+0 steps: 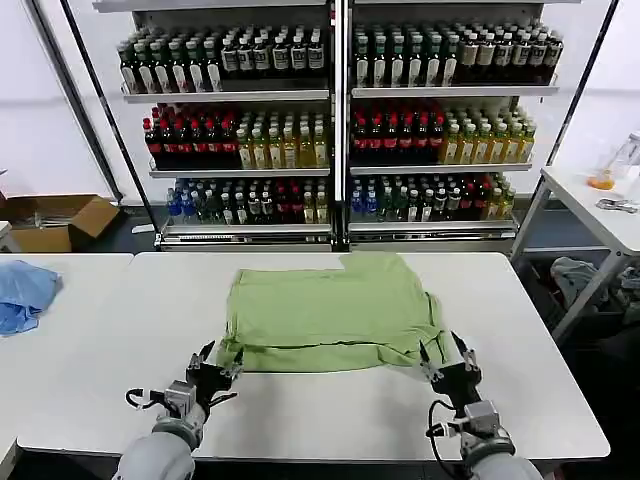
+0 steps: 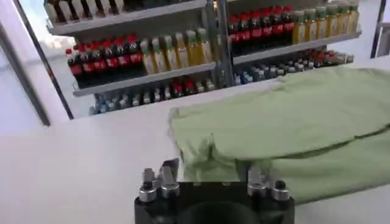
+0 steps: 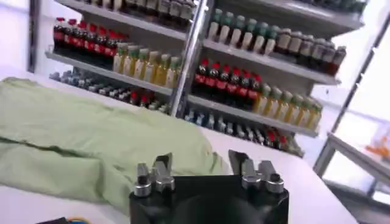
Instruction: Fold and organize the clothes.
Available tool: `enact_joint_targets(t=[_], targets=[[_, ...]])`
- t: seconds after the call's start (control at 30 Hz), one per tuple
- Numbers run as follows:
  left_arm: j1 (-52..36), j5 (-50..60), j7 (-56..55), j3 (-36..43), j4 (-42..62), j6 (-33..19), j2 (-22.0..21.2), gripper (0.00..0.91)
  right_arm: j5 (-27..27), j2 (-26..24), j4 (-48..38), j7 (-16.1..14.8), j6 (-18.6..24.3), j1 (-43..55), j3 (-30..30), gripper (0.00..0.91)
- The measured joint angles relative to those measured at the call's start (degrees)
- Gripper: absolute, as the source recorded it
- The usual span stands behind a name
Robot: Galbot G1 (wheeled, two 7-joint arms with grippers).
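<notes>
The light green shirt (image 1: 330,315) lies flat on the white table (image 1: 120,330), folded into a rough rectangle with a doubled hem along its near edge. My left gripper (image 1: 218,362) stands open just off the shirt's near left corner. In the left wrist view the shirt (image 2: 286,122) spreads out beyond the open left gripper (image 2: 210,173), its corner close ahead of the fingers. My right gripper (image 1: 445,350) stands open at the near right corner. In the right wrist view the shirt (image 3: 91,134) lies just ahead of the right gripper (image 3: 201,161). Neither gripper holds fabric.
A light blue cloth (image 1: 25,290) lies bunched on the adjoining table at the far left. Shelves of bottles (image 1: 335,120) stand behind the table. A cardboard box (image 1: 55,220) sits on the floor at left. A white side table (image 1: 600,210) stands at right.
</notes>
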Motion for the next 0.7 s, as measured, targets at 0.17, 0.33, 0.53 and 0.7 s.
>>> enact_joint_targets(t=[0.17, 0.33, 0.53, 0.7], targets=[[0.5, -0.7, 0.0, 0.3, 0.4, 0.1, -0.2, 0.494, 3.1, 0.9, 0.0, 0.6, -1.4, -0.6, 0.2, 0.806], [-0.2, -1.8, -0.2, 0.3, 1.4, 0.1, -0.4, 0.071, 5.9, 1.7, -0.8, 0.7, -2.1, -0.2, -0.3, 0.01], [-0.9, -2.9, -0.1, 0.5, 2.5, -0.5, -0.5, 0.05, 8.1, 2.2, -2.6, 0.8, -2.2, 1.0, -1.3, 0.0], [-1.5, -3.7, 0.1, 0.7, 3.5, -0.8, -0.4, 0.05, 9.7, 2.3, -4.3, 0.8, -2.8, 2.4, -1.8, 0.0]])
